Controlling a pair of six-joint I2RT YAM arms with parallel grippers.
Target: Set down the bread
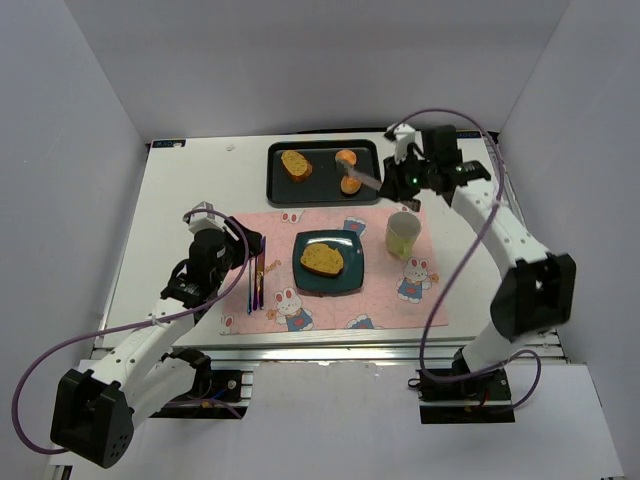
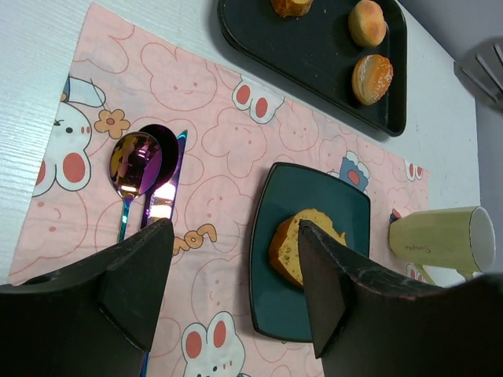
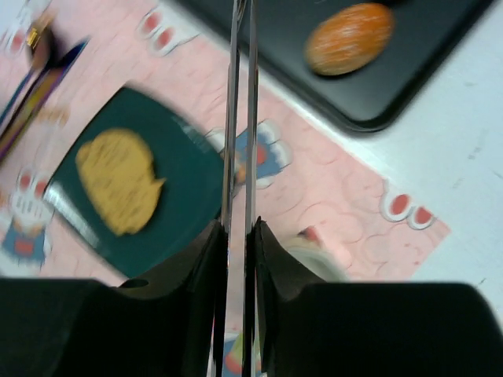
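The right gripper (image 3: 238,236) is clamping a pair of thin metal tongs (image 3: 251,118), squeezing the two blades almost together with nothing between them. From above, the tongs are reaching over the black rectangular tray (image 1: 275,185), with the tips beside a round orange-brown bun (image 1: 351,184). The right wrist view is smeared, so whether they are touching it is unclear.

One golden slice of bread (image 1: 322,258) is lying flat on the dark teal square plate (image 1: 350,275) in the middle of the pink rabbit-print placemat (image 1: 385,305). Another slice (image 1: 295,163) is sitting at the tray's left end. The left gripper (image 2: 233,259) is hovering with its jaws wide and empty, near the spoon and knife (image 2: 149,177).

The bread is probably light, soft and crumbly, so hard pinching risks crushing or tearing it. The tongs are best closing gently across a piece's middle, gripping crust rather than crumb, and keeping it level.
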